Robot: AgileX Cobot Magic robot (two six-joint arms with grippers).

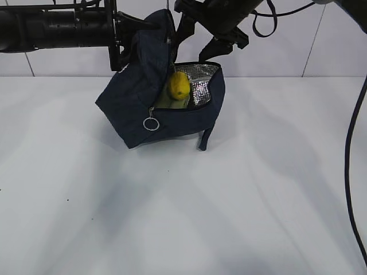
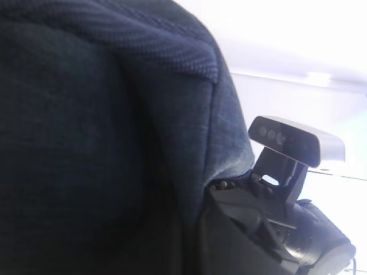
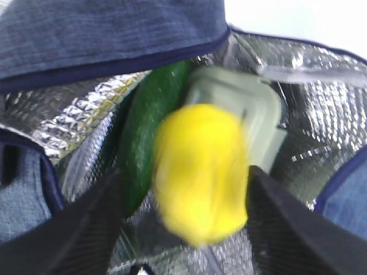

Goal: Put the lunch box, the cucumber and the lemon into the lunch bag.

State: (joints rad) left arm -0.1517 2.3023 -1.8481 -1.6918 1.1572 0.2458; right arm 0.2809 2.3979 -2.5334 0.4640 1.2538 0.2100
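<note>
The navy lunch bag (image 1: 166, 120) hangs tilted above the table, lifted by its lid. My left gripper (image 1: 121, 54) is shut on that lid; in the left wrist view the bag's fabric (image 2: 103, 143) fills much of the frame and hides the jaws. The yellow lemon (image 1: 179, 85) is falling into the bag's open mouth. My right gripper (image 1: 221, 48) is open above it and apart from it. In the right wrist view the lemon (image 3: 200, 172) is blurred between the spread fingers (image 3: 92, 229), over the dark green cucumber (image 3: 152, 126) and the pale green lunch box (image 3: 252, 109), both inside the bag.
A silver ring pull (image 1: 151, 124) dangles from the zipper at the bag's front. One handle strap (image 1: 205, 139) hangs down to the white table (image 1: 183, 217). A black cable (image 1: 347, 149) runs down the right side. The right arm's camera (image 2: 298, 143) shows in the left wrist view.
</note>
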